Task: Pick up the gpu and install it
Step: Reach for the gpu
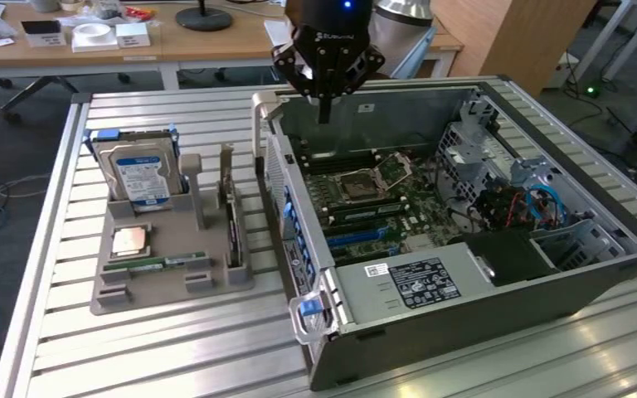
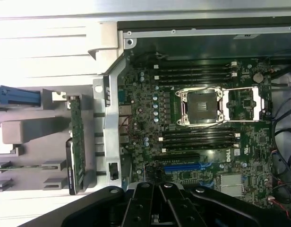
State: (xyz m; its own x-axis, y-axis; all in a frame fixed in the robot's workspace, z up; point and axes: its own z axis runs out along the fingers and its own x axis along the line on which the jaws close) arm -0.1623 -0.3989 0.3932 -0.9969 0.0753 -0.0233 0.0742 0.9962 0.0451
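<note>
- Black robot gripper (image 1: 323, 114): fingers together, holding nothing, hanging above one end of the open dark-grey metal computer case (image 1: 540, 292).
- Thin flat gpu card (image 1: 231, 217): on edge in the grey plastic parts holder (image 1: 155, 294), just beside the case, untouched.
- Pickup, as judged: part the fingers, straddle the card's top edge squarely, and stay clear of the holder's posts.

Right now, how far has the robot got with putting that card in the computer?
Nothing looks done yet: the gpu stands in its grey holder beside the open computer case. In hand: nothing; the gripper hangs empty above the case. Left: gripping the card and seating it on the motherboard.
</note>
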